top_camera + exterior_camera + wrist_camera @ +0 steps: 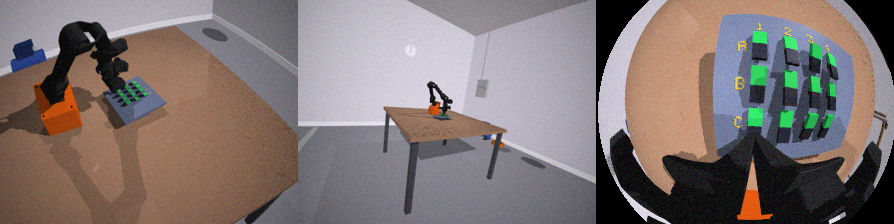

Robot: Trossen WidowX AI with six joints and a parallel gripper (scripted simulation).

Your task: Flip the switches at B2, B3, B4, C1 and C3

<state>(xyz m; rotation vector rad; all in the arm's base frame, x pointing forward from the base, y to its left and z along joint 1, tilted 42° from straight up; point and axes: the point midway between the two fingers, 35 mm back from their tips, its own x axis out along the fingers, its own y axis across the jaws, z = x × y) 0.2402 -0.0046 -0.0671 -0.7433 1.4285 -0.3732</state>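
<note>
The blue-grey panel (149, 106) (442, 118) (727, 37) carries green-and-black rocker switches in rows A to C and columns 1 to 4. In the wrist view, switch C1 (755, 116) shows its green half; its black near half is partly hidden by the fingertips. Switches B2 (790, 87), B3 (814, 91), B4 (831, 96) and C3 (810, 125) stand uncovered. C3's green half is slanted differently from C2's. Which end of each is raised is hard to tell. My gripper (753, 136) (444, 114) is shut and empty, its tips at C1's near end; contact is unclear.
The other switches, such as C2 (786, 119) and B1 (758, 82), stand close around the fingertips. The orange base block (64, 122) (433, 109) is on the arm's side of the panel, on the brown table (184, 149).
</note>
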